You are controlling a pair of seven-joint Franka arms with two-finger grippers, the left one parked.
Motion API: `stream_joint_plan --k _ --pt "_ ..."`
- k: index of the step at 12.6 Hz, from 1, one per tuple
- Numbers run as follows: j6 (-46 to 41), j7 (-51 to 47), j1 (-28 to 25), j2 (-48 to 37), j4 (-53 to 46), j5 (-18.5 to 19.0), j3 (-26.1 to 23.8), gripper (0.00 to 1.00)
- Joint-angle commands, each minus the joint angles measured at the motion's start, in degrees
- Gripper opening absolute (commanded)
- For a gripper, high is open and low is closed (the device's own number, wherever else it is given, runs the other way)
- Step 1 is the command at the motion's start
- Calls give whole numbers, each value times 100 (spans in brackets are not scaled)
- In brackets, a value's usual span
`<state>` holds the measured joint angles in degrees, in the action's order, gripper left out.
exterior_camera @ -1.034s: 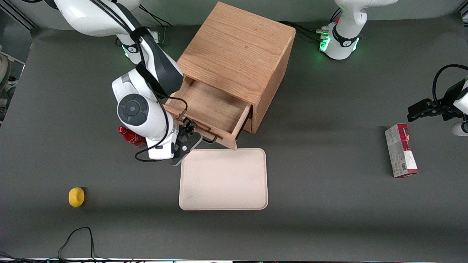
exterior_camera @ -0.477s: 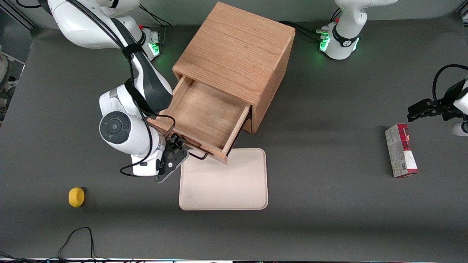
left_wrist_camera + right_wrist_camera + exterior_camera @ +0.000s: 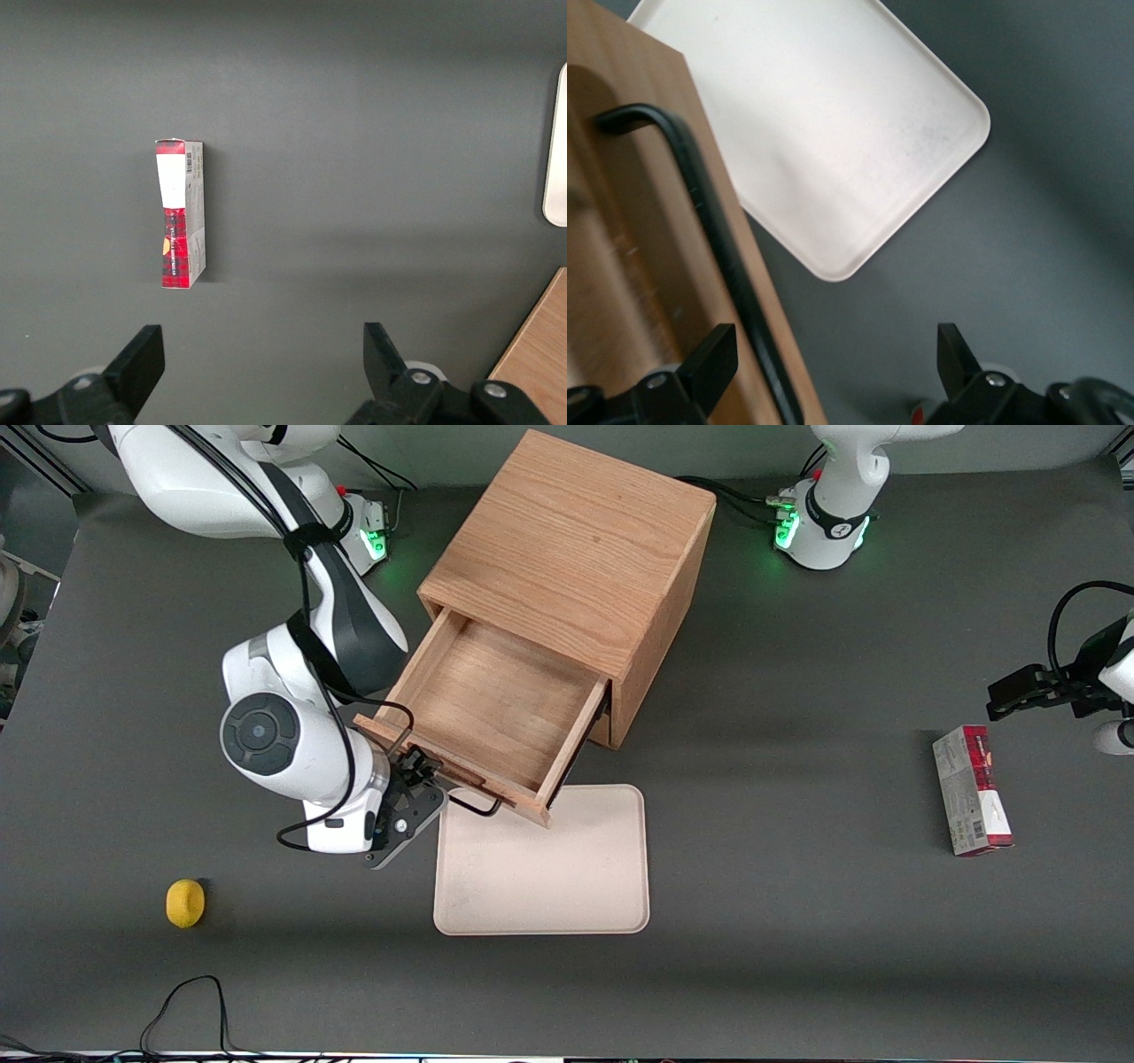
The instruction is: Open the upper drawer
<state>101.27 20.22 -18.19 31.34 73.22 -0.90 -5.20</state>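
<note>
Oak, front view: we see the upper drawer (image 3: pixel 483 713) pulled well out of the cube cabinet (image 3: pixel 580 549), its shallow box showing a bare wooden floor.
Handle, front view: a thin black wire handle (image 3: pixel 474 808) on the drawer's front, hanging over the corner of the beige tray (image 3: pixel 545 868).
Gripper, front view: the gripper (image 3: pixel 416 779) sits at the drawer's front, at the handle's end toward the working arm.
Table, front view: a dark grey mat (image 3: pixel 797 921); a yellow lemon (image 3: pixel 185 903) lies toward the working arm's end, a red carton (image 3: pixel 972 790) toward the parked arm's.
Right wrist view: we see the fingers (image 3: pixel 709 363) spread apart, the handle (image 3: pixel 709 239) running between them just clear of the nearer fingertip, the drawer front (image 3: pixel 629 266) beside the tray (image 3: pixel 833 133).
Left wrist view: the carton (image 3: pixel 181 213) lies flat on the mat (image 3: pixel 354 133).
</note>
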Motion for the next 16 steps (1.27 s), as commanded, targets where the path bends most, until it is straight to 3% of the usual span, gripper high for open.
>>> stream_joint_plan --k 1,2,4,7,12,16 --pt "-380 88 -9 -416 -115 -200 403 100" --pt "-598 36 -10 -653 -54 -496 710 100" --pt "-836 -52 -27 -1180 322 -1269 1824 100" --pt "-1065 -1034 -27 -2137 1236 -1238 2539 100" --pt "-1250 -3101 -27 -3528 2266 158 2506 100" --pt "-734 -3278 -27 -4458 3293 651 2410 100"
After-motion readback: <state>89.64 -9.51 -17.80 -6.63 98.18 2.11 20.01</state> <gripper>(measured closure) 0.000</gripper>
